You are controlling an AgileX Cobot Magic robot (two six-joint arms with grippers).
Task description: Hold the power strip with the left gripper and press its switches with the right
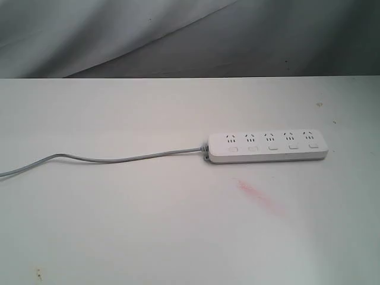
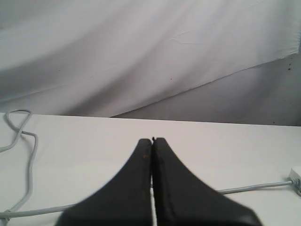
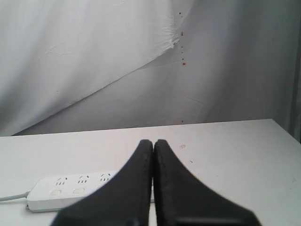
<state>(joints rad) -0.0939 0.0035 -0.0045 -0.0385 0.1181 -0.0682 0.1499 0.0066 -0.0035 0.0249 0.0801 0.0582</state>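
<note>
The power strip (image 1: 267,146) lay flat on the table (image 1: 119,237), right of centre in the exterior frame, switches (image 1: 272,148) uppermost; its cord (image 1: 119,159) trailed toward the frame's left edge. Judged rigid, light and smooth, liable to slide under pressing; best clamped across its width near the cord end. Left pincer (image 2: 152,140) and right pincer (image 3: 153,141) were both closed, empty, apart from it.

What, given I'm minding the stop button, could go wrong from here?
1. The strip lies unheld; a press on its switches by the right gripper could slide it.
2. The left gripper is shut; unopened, it would shove the strip.
3. The cord crosses that gripper's side and might snag.
</note>
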